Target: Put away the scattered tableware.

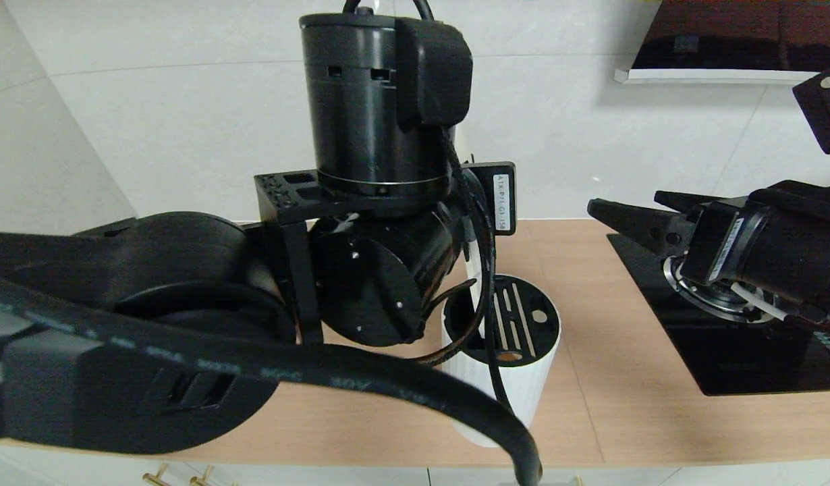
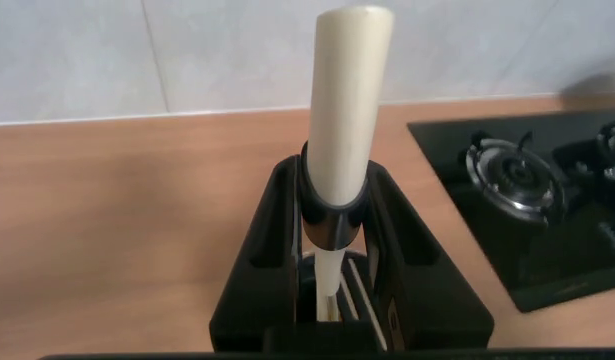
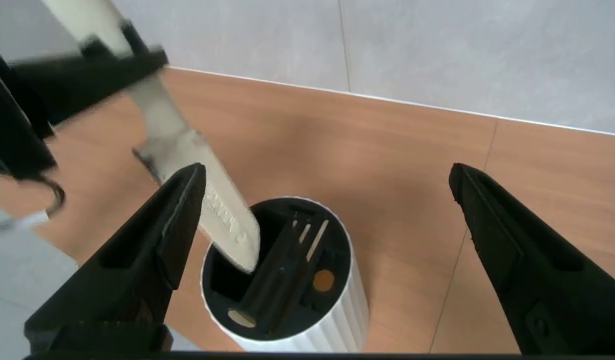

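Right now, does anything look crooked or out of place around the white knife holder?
Only the knife. The left pincer holds it at a slant rather than upright, and its blade tip seems to sit in the wide opening of the holder. Nothing spilled or damaged shows.

Tip of knife [image 3: 222, 212] in plain view at holder's wide slot; handle end cut off at picture edge; holder base too.

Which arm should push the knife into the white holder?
Left. The left gripper is shut on the knife, its blade tip in the top of the holder. The right gripper is open, empty, off to the side.
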